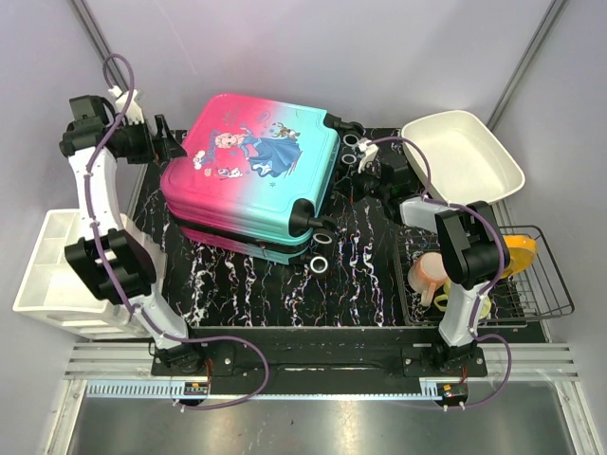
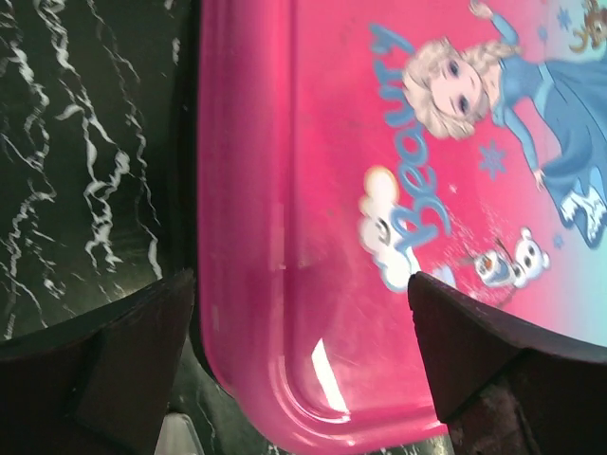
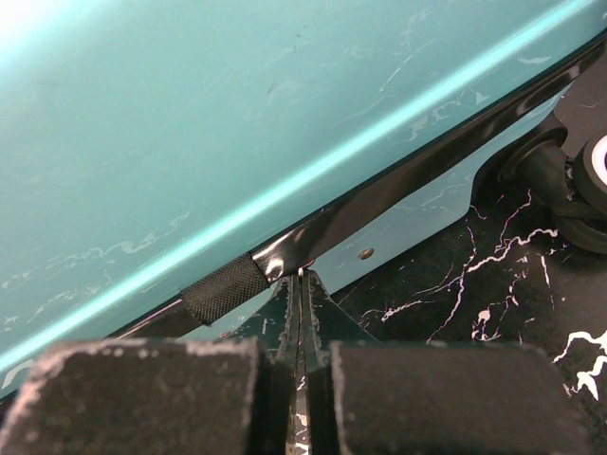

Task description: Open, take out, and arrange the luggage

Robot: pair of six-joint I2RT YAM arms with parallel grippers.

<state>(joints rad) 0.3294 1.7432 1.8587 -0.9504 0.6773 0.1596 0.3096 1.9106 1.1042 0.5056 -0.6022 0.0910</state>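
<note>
The luggage (image 1: pixel 251 175) lies flat and shut on the black marbled mat (image 1: pixel 266 289), pink end to the left, teal end and black wheels (image 1: pixel 321 263) to the right. My left gripper (image 1: pixel 173 144) is open at its near-left corner. In the left wrist view the fingers (image 2: pixel 104 360) straddle the pink corner (image 2: pixel 313 284) without holding it. My right gripper (image 1: pixel 368 180) is at the teal end between the wheels. In the right wrist view it is shut (image 3: pixel 302 284), tips touching the black zip band (image 3: pixel 332 223) on the teal shell (image 3: pixel 190 114). I cannot tell whether anything is pinched.
A white oval tub (image 1: pixel 465 152) stands at the back right. A black wire basket (image 1: pixel 545 284) at the right holds a pink cup (image 1: pixel 427 273) and a yellow thing (image 1: pixel 520 251). A white compartment tray (image 1: pixel 47 265) sits off the mat's left edge.
</note>
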